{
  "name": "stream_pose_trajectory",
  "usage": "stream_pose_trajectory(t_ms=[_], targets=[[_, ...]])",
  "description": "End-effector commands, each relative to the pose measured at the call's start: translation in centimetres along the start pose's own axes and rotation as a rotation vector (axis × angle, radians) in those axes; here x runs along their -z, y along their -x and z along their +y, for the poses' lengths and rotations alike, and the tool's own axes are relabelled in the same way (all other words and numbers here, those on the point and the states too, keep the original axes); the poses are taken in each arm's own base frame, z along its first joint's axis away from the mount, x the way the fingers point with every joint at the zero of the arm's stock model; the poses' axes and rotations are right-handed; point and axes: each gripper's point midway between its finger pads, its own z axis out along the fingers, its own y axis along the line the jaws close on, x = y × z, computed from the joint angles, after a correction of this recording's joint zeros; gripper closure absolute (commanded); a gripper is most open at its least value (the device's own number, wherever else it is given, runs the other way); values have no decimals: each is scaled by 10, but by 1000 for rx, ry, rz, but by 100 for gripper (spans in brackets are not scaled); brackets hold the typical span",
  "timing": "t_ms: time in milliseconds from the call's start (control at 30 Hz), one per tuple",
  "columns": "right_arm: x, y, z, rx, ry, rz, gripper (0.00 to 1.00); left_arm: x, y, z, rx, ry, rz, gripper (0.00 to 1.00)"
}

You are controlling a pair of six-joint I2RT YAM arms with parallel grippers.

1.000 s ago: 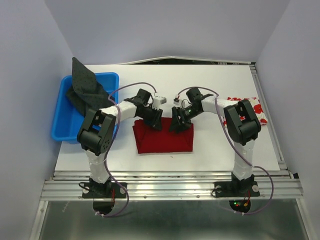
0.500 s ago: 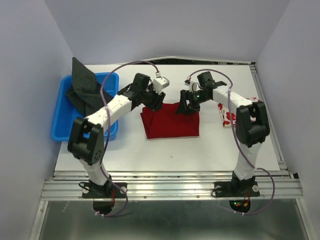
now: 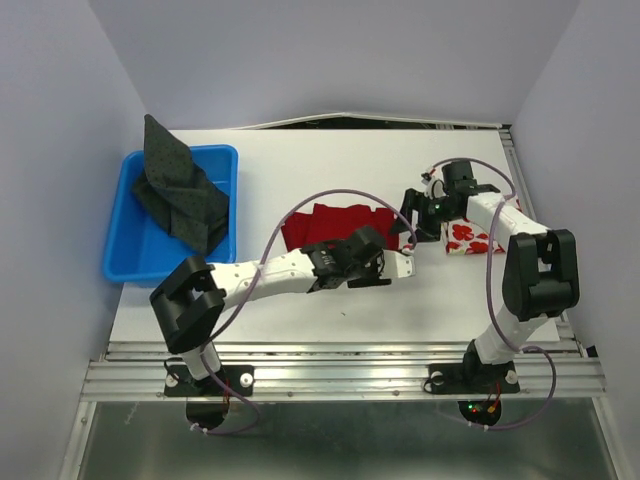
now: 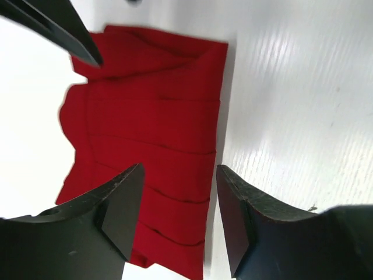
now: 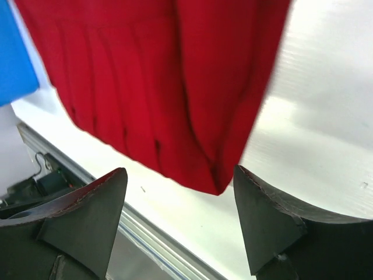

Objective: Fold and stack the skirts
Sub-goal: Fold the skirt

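White table (image 3: 330, 165) | red skirt (image 3: 330, 222) flat, right edge straight | left gripper (image 4: 178, 175), right gripper (image 5: 179, 178) parted, holding nothing

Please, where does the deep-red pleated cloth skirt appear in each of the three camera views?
Top external: the deep-red pleated cloth skirt lies near the middle of the picture.
Left wrist: it fills the left and centre.
Right wrist: it hangs across the top, from left to centre.
Shared landmark: the white table under the skirt.

Left gripper (image 4: 178, 219): red skirt (image 4: 151, 134) lies flat directly ahead; bare table (image 4: 291, 116) open to its right. Right gripper (image 5: 179, 224): same skirt ahead, table clear rightward.
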Motion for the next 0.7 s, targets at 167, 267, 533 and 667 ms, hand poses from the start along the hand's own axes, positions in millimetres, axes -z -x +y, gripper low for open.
stream_pose_trajectory(t_ms=[167,267,533,667], targets=[[-7,-13,-16,-61,-44,-32,21,-36,-4,-6,-104,21,63,36],[-11,-17,-21,-98,-38,-10,21,-47,-5,-15,-108,-20,68,36],[-19,-28,-35,-135,-52,36,21,-69,-23,-24,-90,-19,120,37],[-23,-40,-41,-136,-58,81,21,-77,-39,-23,-72,-13,151,47]])
